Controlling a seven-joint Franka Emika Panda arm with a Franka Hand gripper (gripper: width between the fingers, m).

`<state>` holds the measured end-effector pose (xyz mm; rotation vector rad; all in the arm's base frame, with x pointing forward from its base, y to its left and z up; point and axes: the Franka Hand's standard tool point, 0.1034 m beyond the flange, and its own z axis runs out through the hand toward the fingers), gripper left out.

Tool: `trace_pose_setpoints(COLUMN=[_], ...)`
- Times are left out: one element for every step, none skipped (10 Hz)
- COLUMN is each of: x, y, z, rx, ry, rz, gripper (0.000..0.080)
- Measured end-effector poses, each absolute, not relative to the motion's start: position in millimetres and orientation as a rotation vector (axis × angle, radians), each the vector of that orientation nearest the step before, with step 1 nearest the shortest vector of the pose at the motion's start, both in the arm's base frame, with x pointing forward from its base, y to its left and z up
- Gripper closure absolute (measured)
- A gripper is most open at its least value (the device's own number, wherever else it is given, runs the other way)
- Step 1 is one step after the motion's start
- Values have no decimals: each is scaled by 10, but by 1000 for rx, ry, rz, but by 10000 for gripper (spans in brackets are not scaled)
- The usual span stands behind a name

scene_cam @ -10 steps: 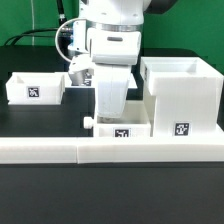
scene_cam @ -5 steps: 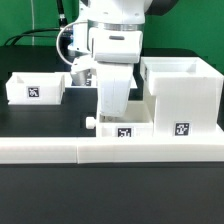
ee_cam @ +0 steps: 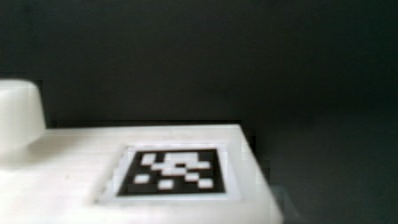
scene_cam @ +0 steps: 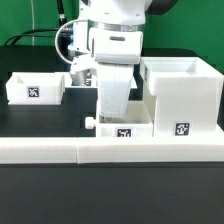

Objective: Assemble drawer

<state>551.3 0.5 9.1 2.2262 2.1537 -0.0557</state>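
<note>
The tray [scene_cam: 125,129] points its knob [scene_cam: 90,122] to the exterior view's left. Its tag [ee_cam: 175,172] bears no letters. How far the gripper [scene_cam: 112,114] is open cannot be told.

My white two-finger gripper [scene_cam: 112,112]: tips hidden behind the wall of the small white plastic tray [scene_cam: 122,127], so I cannot tell my jaw gap. The long low white bar [scene_cam: 110,150] hides the tray's foot. Wrist view: black-and-white square tag [ee_cam: 173,172] blurred; white rounded shape [ee_cam: 15,118] cut off at the picture's edge.
</note>
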Motion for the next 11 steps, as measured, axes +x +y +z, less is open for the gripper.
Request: trace_pose_setpoints(x=[5510,5508,5509,5508,5508,5508,5500,5508,5502,5502,5501], y=[14,19,13,4,2,0,-8,-17,-19,-20,-16], z=[90,91,94,93,93,93,93,102,98,98,98], rx=[2224,2230,2236,2238,2239,2239,2245,2248,2249,2249,2246], ry=[2151,2148,2144,2142,2142,2141,2143,2142,2142,2142,2145], rz=[-62,-69,-75,-75,-75,-75,-87,-95,-95,-95,-96], gripper=[757,757,757,757,757,757,757,757,757,757,757])
